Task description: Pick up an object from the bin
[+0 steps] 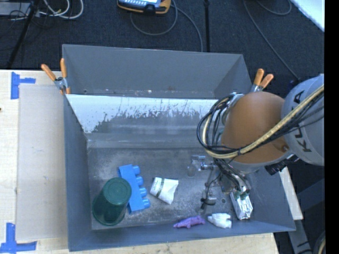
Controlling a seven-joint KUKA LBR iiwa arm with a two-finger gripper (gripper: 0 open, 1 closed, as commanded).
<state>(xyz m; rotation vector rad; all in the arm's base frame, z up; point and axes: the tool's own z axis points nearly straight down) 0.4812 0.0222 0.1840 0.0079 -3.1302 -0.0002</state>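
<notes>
My gripper (pixel 208 197) hangs low over the bin's front right floor, below the arm's orange cover. Just below it lie a small white lump (pixel 220 220) and a small purple piece (pixel 189 222) by the front wall. A silvery packet with green print (pixel 242 206) lies right beside the gripper on its right. A crumpled white wrapper (pixel 164 189) sits a little way to its left.
Farther left a blue toy brick (pixel 135 187) lies against a dark green cup (pixel 112 201) in the front left corner. The arm and its cables hang over the bin's right side. The sloped back wall rises behind bare floor.
</notes>
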